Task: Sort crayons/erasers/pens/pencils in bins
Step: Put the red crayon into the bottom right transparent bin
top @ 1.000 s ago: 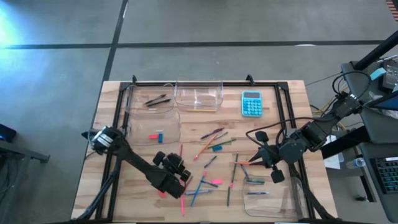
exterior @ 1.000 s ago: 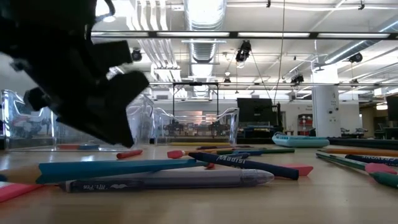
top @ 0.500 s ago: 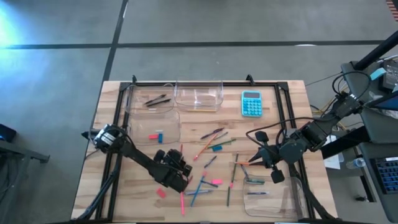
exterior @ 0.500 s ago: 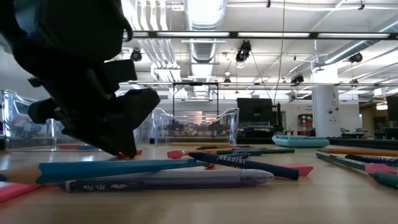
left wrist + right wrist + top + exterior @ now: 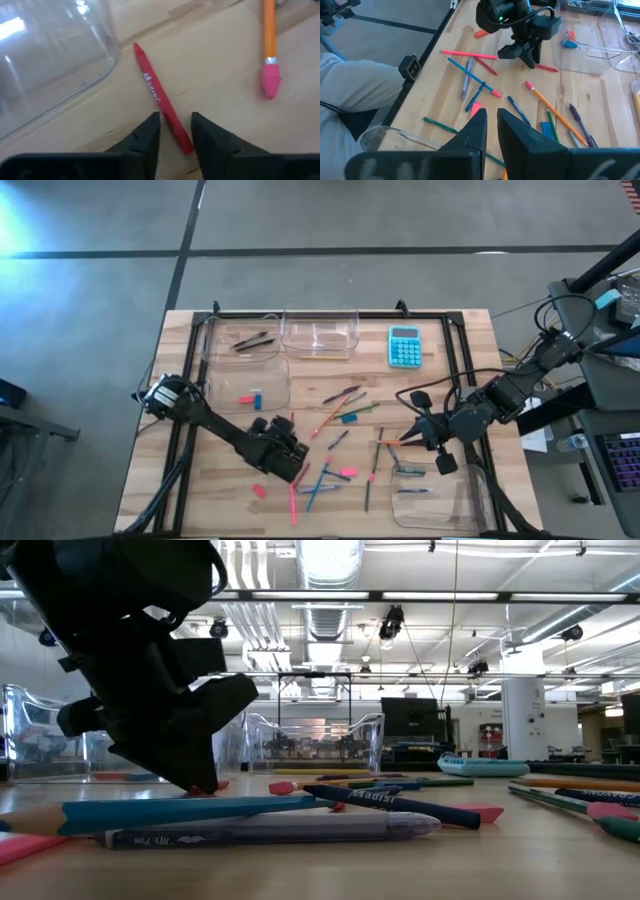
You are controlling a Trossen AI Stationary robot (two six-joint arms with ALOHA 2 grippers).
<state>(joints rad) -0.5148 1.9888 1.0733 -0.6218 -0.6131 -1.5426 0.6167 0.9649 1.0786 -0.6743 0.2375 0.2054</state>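
So the whole thing sits on a pale wooden surface [image 5: 200, 490] with a black frame around it, grey concrete floor beyond, and the low view looks out into a big workshop with ducts and lights overhead.

Far left, two of the bins [image 5: 243, 340] are stacked along the back-left: one has a couple of dark pens, and the one in front of it [image 5: 225, 392] holds the erasers [image 5: 251, 398], a pink and a blue block. From low down those bins are just a blur behind the arm.

The left claw [image 5: 290, 448] is down near the surface's middle-left. Its wrist camera is the only one that really shows what's going on: the two dark fingers [image 5: 145, 137] straddle the end of a red crayon [image 5: 162, 106] lying flat, narrow gap on each side, not clearly pinching it yet. A clear bin corner and an orange pencil [image 5: 270, 50] with a pink tip sit nearby. From above the claw hides that crayon almost completely.

Middle: loose pens, pencils and crayons scattered, plus a third, taller bin [image 5: 320, 333] at the back and a turquoise calculator [image 5: 404, 346].

Right: the right claw [image 5: 408, 442] hovers over the scatter, fingers nearly together with nothing in them. The fourth bin [image 5: 432, 495] sits at the front right, partly cut off by the arm.
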